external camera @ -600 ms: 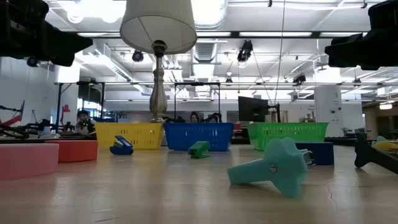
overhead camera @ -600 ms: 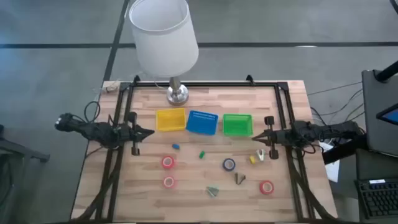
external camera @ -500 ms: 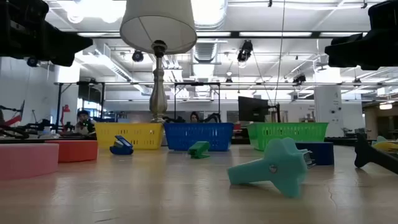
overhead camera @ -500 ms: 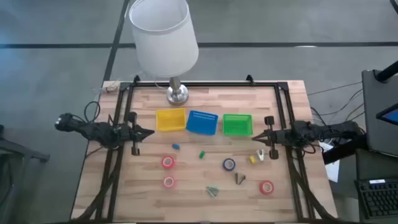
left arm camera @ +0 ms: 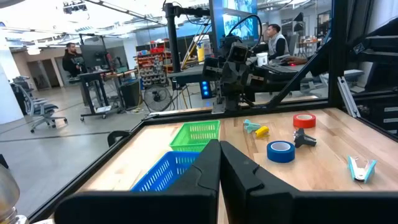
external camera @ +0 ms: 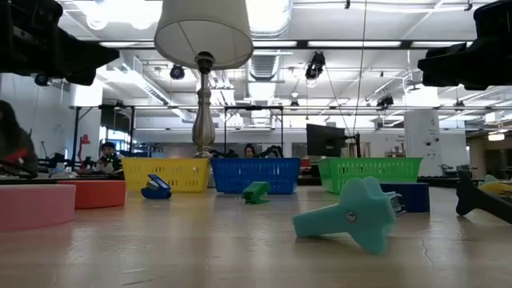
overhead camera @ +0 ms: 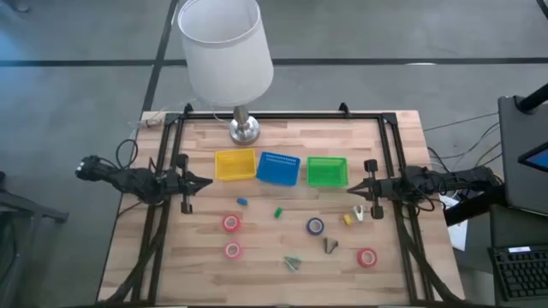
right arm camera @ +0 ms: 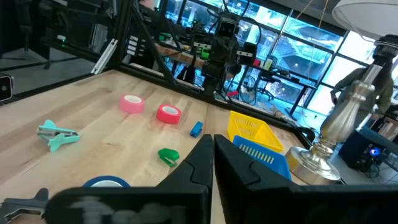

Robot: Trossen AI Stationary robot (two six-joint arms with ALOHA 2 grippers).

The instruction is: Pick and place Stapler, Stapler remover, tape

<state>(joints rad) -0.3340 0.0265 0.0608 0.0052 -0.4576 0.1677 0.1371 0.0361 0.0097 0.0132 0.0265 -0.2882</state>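
Both grippers, left gripper (overhead camera: 199, 181) and right gripper (overhead camera: 360, 187), hover closed and empty at the wooden table's (overhead camera: 394, 137) edges. Tape rolls (overhead camera: 231, 223) lie scattered below three trays (overhead camera: 277, 168). A lamp (overhead camera: 226, 51) stands behind; seemingly an open workshop, with people seated.

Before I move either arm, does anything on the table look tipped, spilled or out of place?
Nothing stands out. The yellow tray, blue tray and green tray sit upright in a row, empty. The tape rolls, like the blue tape, lie flat on the table. Both tools are shut at the sides.
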